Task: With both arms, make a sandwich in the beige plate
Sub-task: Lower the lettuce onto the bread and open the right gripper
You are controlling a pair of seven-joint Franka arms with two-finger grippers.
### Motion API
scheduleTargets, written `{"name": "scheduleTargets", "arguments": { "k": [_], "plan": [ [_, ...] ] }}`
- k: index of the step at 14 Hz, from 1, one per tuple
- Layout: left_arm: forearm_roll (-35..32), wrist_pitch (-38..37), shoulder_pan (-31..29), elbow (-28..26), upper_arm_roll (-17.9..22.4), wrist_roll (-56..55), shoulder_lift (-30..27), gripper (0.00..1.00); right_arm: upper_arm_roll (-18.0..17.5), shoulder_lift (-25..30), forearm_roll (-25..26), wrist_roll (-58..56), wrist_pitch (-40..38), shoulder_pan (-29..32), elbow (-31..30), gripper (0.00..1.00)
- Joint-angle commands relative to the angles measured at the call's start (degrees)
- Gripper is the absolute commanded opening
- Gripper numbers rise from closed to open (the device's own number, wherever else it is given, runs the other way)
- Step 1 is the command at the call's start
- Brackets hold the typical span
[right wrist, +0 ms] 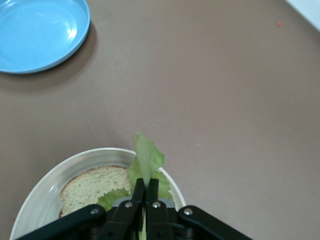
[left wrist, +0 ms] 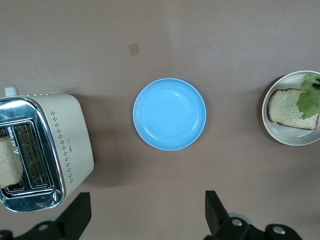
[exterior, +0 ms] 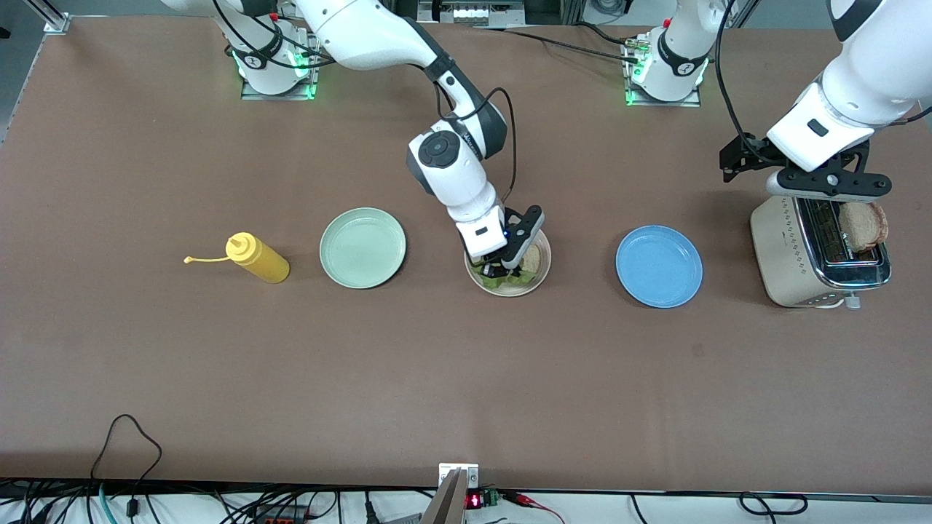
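Note:
The beige plate [exterior: 526, 289] lies mid-table and carries one bread slice [exterior: 537, 257] with a green lettuce leaf [exterior: 501, 281] on it. My right gripper [exterior: 502, 271] is above that plate, shut on the lettuce [right wrist: 148, 154], which stands up between its tips [right wrist: 145, 184] over the bread [right wrist: 92, 187]. The second bread slice [exterior: 863, 225] stands in a slot of the toaster [exterior: 786, 255] at the left arm's end. Above the toaster hangs my left gripper [exterior: 828, 185], open [left wrist: 146, 205] with nothing between its fingers. The left wrist view shows the plate [left wrist: 287, 137] and the toaster bread [left wrist: 9, 162].
A blue plate [exterior: 659, 266] lies between the beige plate and the toaster. A mint-green plate [exterior: 362, 247] and a yellow squeeze bottle [exterior: 258, 260], lying on its side, are toward the right arm's end. Brown tabletop stretches wide nearer the front camera.

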State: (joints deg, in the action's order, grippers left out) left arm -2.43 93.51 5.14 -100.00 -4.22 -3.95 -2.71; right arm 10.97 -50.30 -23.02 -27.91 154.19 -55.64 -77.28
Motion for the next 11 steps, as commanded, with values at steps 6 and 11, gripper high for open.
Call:
{"name": "scheduleTargets", "arguments": {
  "k": [6,11],
  "plan": [
    [-1.17,-1.40,-0.04,1.83,-0.18,-0.45,0.69,1.00,3.52,4.67,-0.98,3.83,-12.21,-0.53,0.29,1.00],
    [-1.17,-1.40,-0.04,1.83,-0.18,-0.45,0.78,1.00,11.35,15.47,-0.98,3.83,-31.47,2.02,0.56,1.00]
  ]
}}
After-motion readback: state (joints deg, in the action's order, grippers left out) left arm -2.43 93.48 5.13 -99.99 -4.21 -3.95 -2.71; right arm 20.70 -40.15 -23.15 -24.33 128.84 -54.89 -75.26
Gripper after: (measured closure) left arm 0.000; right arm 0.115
